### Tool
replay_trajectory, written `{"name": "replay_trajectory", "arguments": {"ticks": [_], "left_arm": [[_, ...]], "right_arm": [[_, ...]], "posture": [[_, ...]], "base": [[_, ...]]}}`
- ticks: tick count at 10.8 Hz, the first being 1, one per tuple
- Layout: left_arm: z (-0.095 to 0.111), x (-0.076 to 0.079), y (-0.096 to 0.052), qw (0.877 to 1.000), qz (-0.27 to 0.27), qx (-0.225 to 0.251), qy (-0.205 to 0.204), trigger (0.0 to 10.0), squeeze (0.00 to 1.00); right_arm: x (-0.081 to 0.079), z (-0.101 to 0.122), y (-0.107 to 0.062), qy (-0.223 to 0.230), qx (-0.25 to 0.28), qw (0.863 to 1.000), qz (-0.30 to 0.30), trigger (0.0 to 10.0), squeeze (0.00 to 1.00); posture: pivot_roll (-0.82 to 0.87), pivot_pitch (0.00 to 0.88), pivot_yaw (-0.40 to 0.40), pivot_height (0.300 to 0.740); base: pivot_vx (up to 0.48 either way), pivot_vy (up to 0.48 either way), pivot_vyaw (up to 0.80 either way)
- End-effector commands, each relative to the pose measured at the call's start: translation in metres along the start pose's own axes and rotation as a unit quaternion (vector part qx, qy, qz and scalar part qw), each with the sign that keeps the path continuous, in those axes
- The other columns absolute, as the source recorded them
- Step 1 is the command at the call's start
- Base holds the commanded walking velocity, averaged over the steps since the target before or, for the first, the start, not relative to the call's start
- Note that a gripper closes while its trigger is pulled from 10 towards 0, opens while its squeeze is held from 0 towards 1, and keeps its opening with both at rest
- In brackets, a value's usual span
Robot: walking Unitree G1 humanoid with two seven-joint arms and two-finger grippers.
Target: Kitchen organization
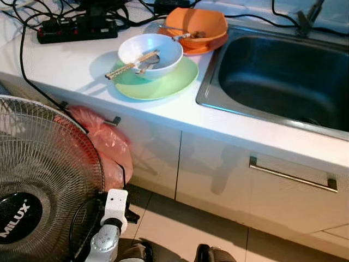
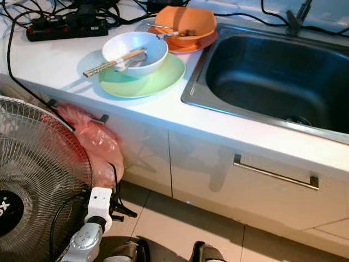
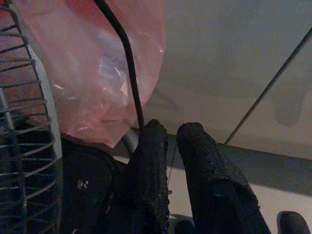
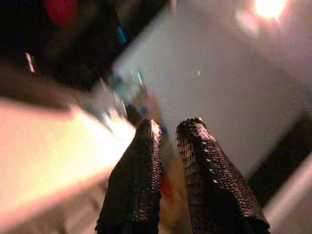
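Two stacks of dishes on white laminate counter (image 1: 71, 65), left of stainless steel sink (image 1: 278, 76): white bowl (image 1: 150, 54) with wooden chopsticks (image 1: 131, 64) on green plate (image 1: 161, 84); orange bowl (image 1: 196, 24) on orange plate (image 1: 199, 46) behind. Black power strip (image 1: 76, 30) at rear. Below: cream cabinets, tiled floor, wire-grille fan (image 1: 43, 180), pink plastic bag (image 1: 109, 144). Left gripper (image 3: 168, 134) low beside bag, fingers nearly closed, holding nothing. Right gripper (image 4: 168, 129) above counter height, fingers also nearly closed and empty, surroundings blurred.
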State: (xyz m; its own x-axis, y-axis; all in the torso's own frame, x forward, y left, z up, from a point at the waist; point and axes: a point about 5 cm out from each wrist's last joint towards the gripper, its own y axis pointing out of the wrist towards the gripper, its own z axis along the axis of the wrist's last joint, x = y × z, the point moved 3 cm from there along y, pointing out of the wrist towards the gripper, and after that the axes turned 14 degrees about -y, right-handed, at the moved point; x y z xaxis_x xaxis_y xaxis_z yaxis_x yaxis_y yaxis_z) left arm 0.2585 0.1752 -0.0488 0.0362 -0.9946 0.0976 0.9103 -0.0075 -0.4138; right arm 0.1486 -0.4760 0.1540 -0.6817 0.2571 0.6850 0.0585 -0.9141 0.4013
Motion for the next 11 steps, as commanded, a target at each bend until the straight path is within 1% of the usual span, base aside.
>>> {"name": "replay_trajectory", "arguments": {"ticks": [1, 2, 3, 4, 5, 6, 7, 8, 9, 10, 11], "left_arm": [[-0.009, -0.002, -0.004, 1.000, 0.001, -0.015, 0.002, 10.0, 0.00], [-0.009, -0.002, -0.004, 1.000, 0.001, -0.015, 0.002, 10.0, 0.00], [-0.010, -0.002, -0.004, 1.000, 0.002, -0.017, 0.003, 10.0, 0.00], [-0.010, -0.003, -0.005, 1.000, 0.002, -0.019, 0.003, 10.0, 0.00], [-0.011, -0.002, -0.005, 1.000, 0.002, -0.021, 0.003, 10.0, 0.00], [-0.012, -0.002, -0.005, 1.000, 0.002, -0.024, 0.003, 10.0, 0.00], [-0.013, -0.001, -0.005, 1.000, 0.002, -0.026, 0.003, 10.0, 0.00], [-0.014, -0.001, -0.005, 1.000, 0.004, -0.028, 0.003, 10.0, 0.00], [-0.014, -0.001, -0.005, 1.000, 0.006, -0.028, 0.001, 10.0, 0.00], [-0.015, -0.002, -0.005, 0.999, 0.008, -0.031, 0.000, 10.0, 0.00], [-0.016, -0.002, -0.006, 0.999, 0.009, -0.032, 0.000, 10.0, 0.00]], "right_arm": [[-0.001, -0.023, -0.006, -0.018, -0.049, 0.999, 0.000, 10.0, 0.00], [-0.008, -0.043, -0.017, -0.037, -0.090, 0.995, 0.018, 10.0, 0.00], [-0.020, -0.075, -0.037, -0.053, -0.163, 0.984, 0.050, 10.0, 0.00], [-0.029, -0.094, -0.055, -0.065, -0.205, 0.973, 0.082, 10.0, 0.00], [-0.042, -0.113, -0.079, -0.077, -0.248, 0.956, 0.133, 10.0, 0.00], [-0.056, -0.128, -0.105, -0.084, -0.287, 0.935, 0.192, 10.0, 0.00], [-0.065, -0.136, -0.127, -0.098, -0.307, 0.916, 0.238, 10.0, 0.00], [-0.071, -0.144, -0.146, -0.114, -0.323, 0.899, 0.274, 10.0, 0.00], [-0.076, -0.151, -0.163, -0.124, -0.337, 0.878, 0.317, 10.0, 0.00], [-0.086, -0.150, -0.184, -0.132, -0.335, 0.853, 0.377, 10.0, 0.00], [-0.093, -0.147, -0.197, -0.127, -0.333, 0.836, 0.416, 10.0, 0.00]], "posture": [[-0.04, 0.172, 0.009, 0.740], [-0.04, 0.172, 0.009, 0.740], [-0.04, 0.169, 0.009, 0.740], [-0.04, 0.168, 0.010, 0.740], [-0.04, 0.168, 0.010, 0.740], [-0.03, 0.167, 0.005, 0.740], [-0.03, 0.168, 0.001, 0.740], [-0.02, 0.169, 0.000, 0.740], [-0.02, 0.170, -0.004, 0.740], [-0.02, 0.169, -0.007, 0.740], [-0.02, 0.167, -0.008, 0.740]], "base": [[0.000, 0.000, 0.00], [0.000, 0.000, 0.00], [0.000, 0.000, 0.00], [0.000, 0.000, 0.00], [0.000, 0.000, 0.00], [0.000, 0.000, 0.00], [0.000, 0.000, 0.00], [0.000, 0.000, 0.00], [0.000, 0.000, 0.00], [0.000, 0.000, 0.00], [0.000, 0.000, 0.00]]}}
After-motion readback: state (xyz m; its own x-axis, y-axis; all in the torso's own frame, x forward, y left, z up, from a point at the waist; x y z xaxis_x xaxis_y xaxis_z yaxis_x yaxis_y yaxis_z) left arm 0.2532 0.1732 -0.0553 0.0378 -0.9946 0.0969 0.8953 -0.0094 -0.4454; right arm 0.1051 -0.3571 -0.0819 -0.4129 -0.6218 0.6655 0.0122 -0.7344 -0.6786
